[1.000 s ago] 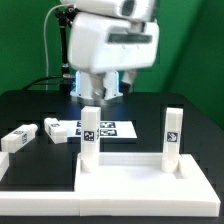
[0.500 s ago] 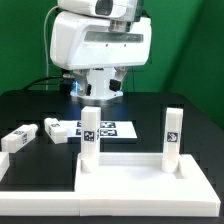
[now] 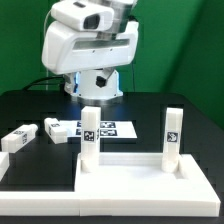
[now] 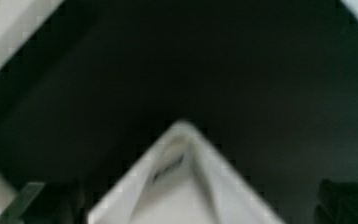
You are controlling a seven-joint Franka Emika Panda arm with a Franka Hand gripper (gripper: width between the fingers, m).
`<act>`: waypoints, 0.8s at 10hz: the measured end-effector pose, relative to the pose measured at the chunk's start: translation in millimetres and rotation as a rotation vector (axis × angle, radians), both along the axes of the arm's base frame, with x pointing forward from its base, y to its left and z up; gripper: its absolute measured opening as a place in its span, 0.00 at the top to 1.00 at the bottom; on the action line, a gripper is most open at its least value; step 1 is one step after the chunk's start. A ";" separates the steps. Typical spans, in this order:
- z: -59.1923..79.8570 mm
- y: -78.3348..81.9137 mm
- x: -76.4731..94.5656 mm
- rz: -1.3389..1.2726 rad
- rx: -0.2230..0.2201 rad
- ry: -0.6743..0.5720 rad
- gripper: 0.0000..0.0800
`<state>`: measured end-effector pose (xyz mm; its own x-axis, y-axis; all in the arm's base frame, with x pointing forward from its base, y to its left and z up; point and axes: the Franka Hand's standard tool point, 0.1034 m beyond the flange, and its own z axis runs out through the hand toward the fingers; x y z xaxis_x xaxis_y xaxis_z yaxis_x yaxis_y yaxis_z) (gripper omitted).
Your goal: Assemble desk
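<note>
While your end effector [image 4: 186,200] hangs above the worktop [image 3: 200,110] with its fingers spread wide and nothing pinched, a blurred white wedge [image 4: 179,165] shows between them in the wrist view; you cannot tell which part it is. Closest below it, one upright leg [image 3: 90,135] stands on the desk top [image 3: 140,185]. The other upright leg [image 3: 172,132] stands further towards the exterior view's right. The marker board [image 3: 112,128] lies just behind. Well off to the exterior view's left lie a loose leg [image 3: 58,128] and an outer loose leg [image 3: 18,138].

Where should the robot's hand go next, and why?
Probably toward the loose leg beside the marker board, then down over it: the fingers are open, only two upright legs stand on the desk top, and another leg lies loose too.
</note>
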<state>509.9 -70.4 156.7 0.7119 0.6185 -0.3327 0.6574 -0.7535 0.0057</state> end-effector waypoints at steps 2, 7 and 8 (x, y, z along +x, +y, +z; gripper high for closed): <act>-7.0 5.5 -11.1 -0.008 -0.045 0.090 0.19; -35.3 -12.3 -71.5 -0.143 -0.147 0.296 0.19; -45.8 -27.4 -91.1 -0.177 -0.155 0.341 0.19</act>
<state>418.8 -97.9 110.9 0.6353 0.4206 -0.6477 0.5016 -0.8624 -0.0680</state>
